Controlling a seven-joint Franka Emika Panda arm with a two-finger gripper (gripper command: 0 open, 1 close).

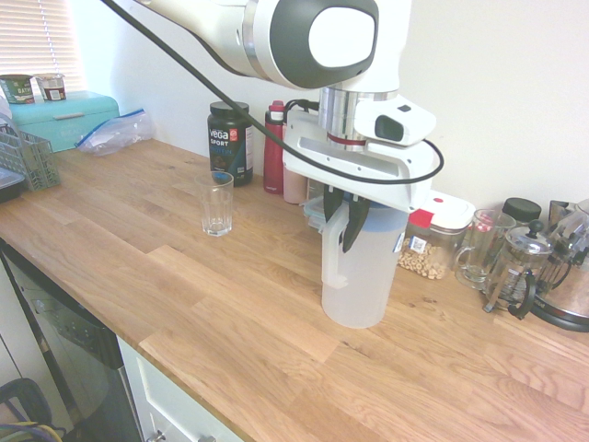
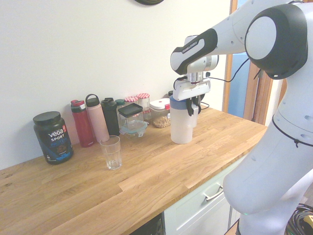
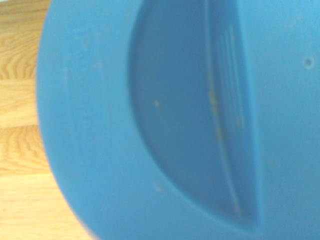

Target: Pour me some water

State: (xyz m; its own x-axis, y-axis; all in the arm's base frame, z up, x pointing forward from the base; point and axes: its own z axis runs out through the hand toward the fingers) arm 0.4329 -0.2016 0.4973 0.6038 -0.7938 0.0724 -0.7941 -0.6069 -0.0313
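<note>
1. State: fingers (image 1: 353, 232) are clenched on the handle (image 1: 332, 256) of the translucent pitcher (image 1: 362, 285). Pitcher is upright, base on the wooden desk (image 1: 230, 304) as far as I can see.
2. Target: drinking glass (image 1: 217, 210) stands upright on the desk, well apart from the pitcher, near the black Vega tub (image 1: 230, 147) and the red bottle (image 1: 273, 152). No water visible in it.
3. Step, my read: grasp made, open the fingers and let go of the handle next. Pour not started.
4. Risk, slip: handle is smooth and the grip sits high on it. If the pitcher is heavy, it could rotate in the fingers once tilted. Can't tell how much water is in it.
5. Risk, lid: blue lid (image 3: 90, 110) is on. Can't tell if it's seated or where the spout opening faces. Loose lid pops off and dumps; wrong facing means no flow or a dribble down the side.
6. Risk, lift: nut container (image 1: 425, 260) sits just beside the pitcher. Sideways motion before clearing it could knock it.
7. Risk, pour: glass is clear, so easy to misjudge its rim. Spout off-centre wets the desk; too low, it tips the glass. Tilting too fast overshoots or overfills.
8. Advice for a later pour: lift straight, check for sag, approach slowly, tilt gradually.
</note>
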